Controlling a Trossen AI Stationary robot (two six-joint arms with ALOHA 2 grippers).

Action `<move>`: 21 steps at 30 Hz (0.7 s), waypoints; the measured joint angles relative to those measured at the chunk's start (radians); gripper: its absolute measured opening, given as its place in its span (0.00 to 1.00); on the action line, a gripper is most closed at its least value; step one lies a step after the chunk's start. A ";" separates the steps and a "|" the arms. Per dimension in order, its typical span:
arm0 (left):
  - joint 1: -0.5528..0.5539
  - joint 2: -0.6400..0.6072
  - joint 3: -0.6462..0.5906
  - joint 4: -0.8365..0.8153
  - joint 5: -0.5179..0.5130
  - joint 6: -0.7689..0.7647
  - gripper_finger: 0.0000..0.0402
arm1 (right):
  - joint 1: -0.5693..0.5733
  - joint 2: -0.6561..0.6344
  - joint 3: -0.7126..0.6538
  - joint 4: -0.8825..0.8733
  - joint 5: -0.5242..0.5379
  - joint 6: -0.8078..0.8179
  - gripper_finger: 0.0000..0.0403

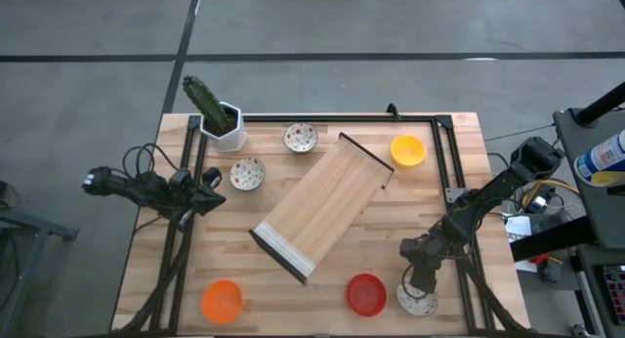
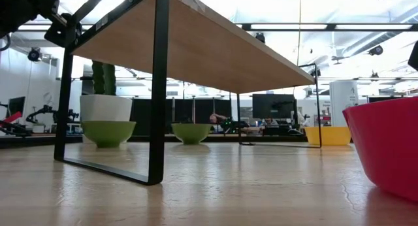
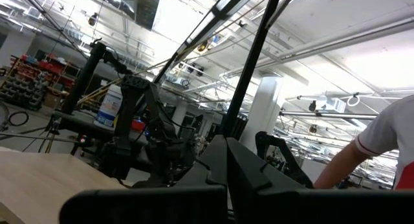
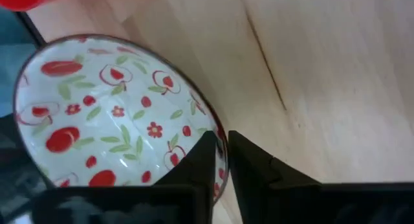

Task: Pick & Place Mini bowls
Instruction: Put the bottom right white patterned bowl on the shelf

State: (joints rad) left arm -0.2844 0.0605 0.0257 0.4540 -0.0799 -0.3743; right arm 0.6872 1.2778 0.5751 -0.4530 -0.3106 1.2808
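Here the right hand (image 4: 222,160) – fingers nearly together – pinches the rim of 1 patterned mini bowl (image 4: 110,114).

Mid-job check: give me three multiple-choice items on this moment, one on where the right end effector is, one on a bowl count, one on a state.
1. Where is the right end effector?
A. Over the yellow bowl
B. At the patterned bowl beside the red bowl
C. At the cactus pot

2. How many white patterned bowls are on the table?
A. One
B. Three
C. Five

3. How does the wooden rack stand?
A. Upright on its legs, turned at an angle
B. Tipped on its side
C. Upside down

Answers:
1. B: the high view shows it at the patterned bowl next to the red bowl; the right wrist view shows its fingers straddling that bowl's rim.
2. B: two lie near the cactus pot, one at the near right.
3. A: the wooden rack has its top up, and the low view shows its legs on the table.
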 joint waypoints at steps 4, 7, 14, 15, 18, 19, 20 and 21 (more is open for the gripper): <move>0.000 0.000 0.000 -0.001 -0.009 0.001 0.00 | 0.000 -0.002 0.002 0.042 -0.013 0.031 0.03; 0.000 0.000 0.000 -0.001 -0.038 0.001 0.00 | -0.001 -0.002 0.011 0.043 -0.024 0.045 0.03; 0.001 0.000 0.000 0.004 -0.052 0.000 0.00 | -0.045 -0.062 0.046 0.033 -0.038 0.125 0.02; 0.001 0.000 0.000 0.010 -0.052 0.000 0.00 | -0.058 -0.076 0.052 0.030 -0.046 0.151 0.02; 0.001 0.000 0.000 0.056 -0.052 -0.018 0.00 | -0.103 -0.126 0.079 -0.015 -0.058 0.211 0.02; 0.001 0.000 0.000 0.078 -0.052 -0.040 0.00 | -0.120 -0.142 0.098 -0.037 -0.057 0.216 0.02; 0.001 0.000 0.000 0.104 -0.053 -0.065 0.00 | -0.137 -0.156 0.120 -0.058 -0.057 0.216 0.02; 0.000 0.000 0.000 0.133 -0.053 -0.089 0.00 | -0.157 -0.170 0.144 -0.083 -0.057 0.210 0.02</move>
State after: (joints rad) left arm -0.2840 0.0604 0.0259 0.5869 -0.1326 -0.4636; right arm 0.5307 1.1081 0.7188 -0.5363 -0.3676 1.4906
